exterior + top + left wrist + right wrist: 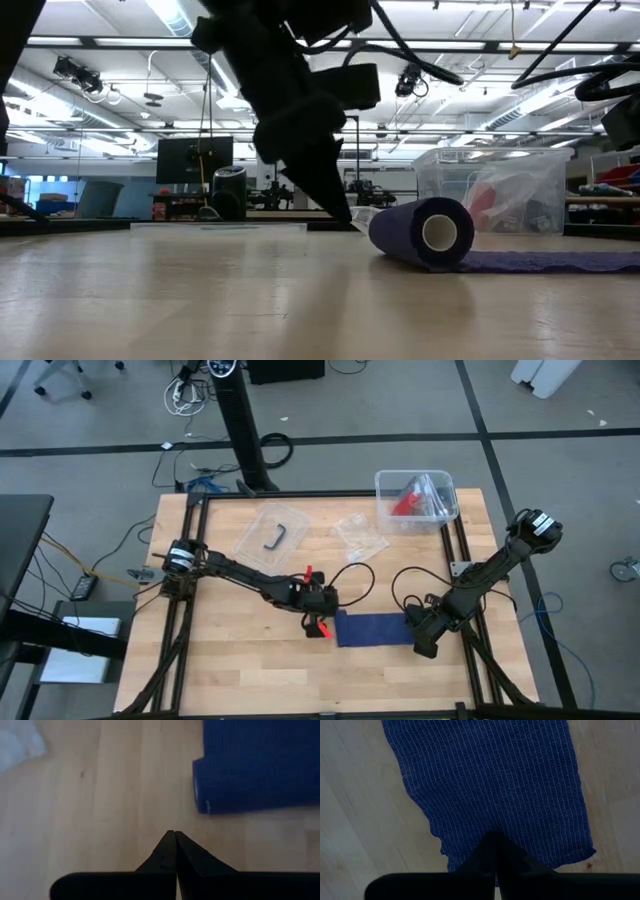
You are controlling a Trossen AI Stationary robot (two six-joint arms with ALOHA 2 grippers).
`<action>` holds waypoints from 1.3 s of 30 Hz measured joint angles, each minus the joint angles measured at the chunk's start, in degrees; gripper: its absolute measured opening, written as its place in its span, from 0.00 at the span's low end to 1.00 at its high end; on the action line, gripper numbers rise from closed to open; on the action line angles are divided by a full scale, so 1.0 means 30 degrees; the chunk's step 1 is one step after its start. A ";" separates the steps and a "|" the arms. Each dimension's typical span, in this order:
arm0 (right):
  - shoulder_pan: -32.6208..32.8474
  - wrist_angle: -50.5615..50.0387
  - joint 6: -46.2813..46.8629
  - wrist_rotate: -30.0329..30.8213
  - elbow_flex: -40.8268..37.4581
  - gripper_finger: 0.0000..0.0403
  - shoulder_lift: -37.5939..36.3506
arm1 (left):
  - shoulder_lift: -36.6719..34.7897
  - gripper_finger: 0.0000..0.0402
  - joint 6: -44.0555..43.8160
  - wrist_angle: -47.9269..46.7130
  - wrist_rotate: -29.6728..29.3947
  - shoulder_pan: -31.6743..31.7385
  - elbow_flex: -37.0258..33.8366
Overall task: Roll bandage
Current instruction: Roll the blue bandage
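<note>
Bandage [425,234] is seen partly rolled up front on the table [230,660] — a roll at one end, with a flat tail left to wind. Left gripper [322,622] is parked just beside the roll, fingers pinched together, empty. Farther along, right gripper [495,840] is pressed shut onto the loose end.

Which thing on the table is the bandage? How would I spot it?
Start at the wooden table and look at its near right part, between the two dark arms. The bandage is the dark navy fabric strip lying flat there, rolled up at the end by the left gripper, with the right gripper at its other end. Unlike the clear plastic bags and the clear bin, it is solid blue and soft.
</note>
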 joint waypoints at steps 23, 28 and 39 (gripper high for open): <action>0.0000 0.0022 -0.0087 0.0008 -0.0003 0.00 -0.0007 | -0.0015 0.00 0.1112 0.1545 -0.0610 0.0369 0.0121; 0.0000 0.0022 -0.0083 0.0015 -0.0003 0.00 -0.0002 | -0.0015 0.00 0.1055 0.2054 0.0015 0.0857 0.0136; 0.0000 0.0029 -0.0095 0.0025 0.0004 0.00 0.0000 | 0.0412 0.00 0.1578 0.2898 0.2004 0.0918 0.0143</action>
